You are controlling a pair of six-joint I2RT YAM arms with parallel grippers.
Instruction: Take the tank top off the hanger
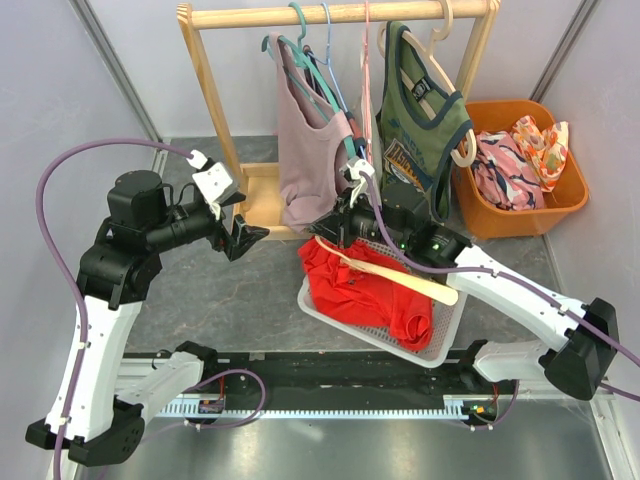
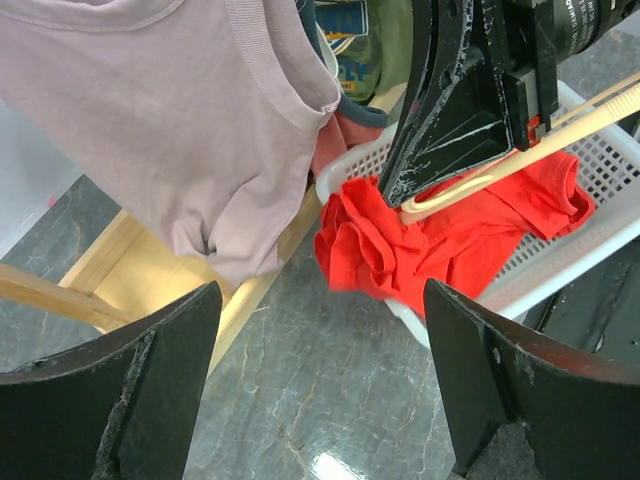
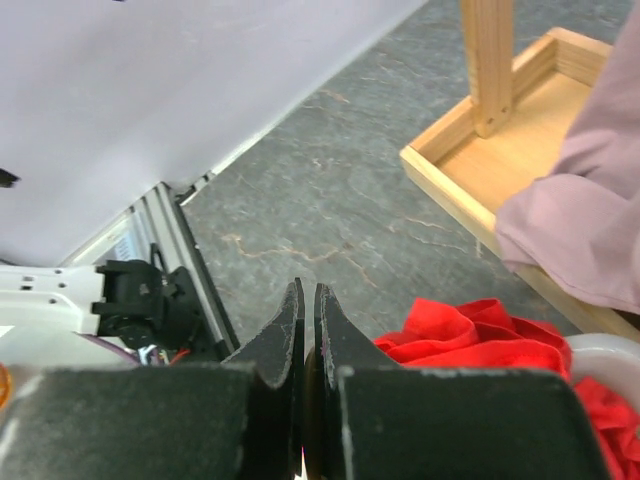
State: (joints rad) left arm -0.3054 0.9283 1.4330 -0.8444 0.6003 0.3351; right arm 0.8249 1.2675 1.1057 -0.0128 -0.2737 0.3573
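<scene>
Right hand (image 1: 335, 232) pinched shut on wooden hanger (image 1: 400, 275), which lies across the red tank top (image 1: 360, 290) in the basket (image 1: 445, 340), near right. Left hand (image 1: 252, 238) wide open, empty, left of the basket. Risk: nothing pins the cloth, so pulling the hanger could snag a strap and drag the top out

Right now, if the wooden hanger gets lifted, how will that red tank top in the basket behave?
Probably floppy: the red tank top lies crumpled in folds in the basket, so it should sag and drape. Likely light, being thin fabric. It may drag along with the wooden hanger lying across it, clamped in the right gripper.
</scene>
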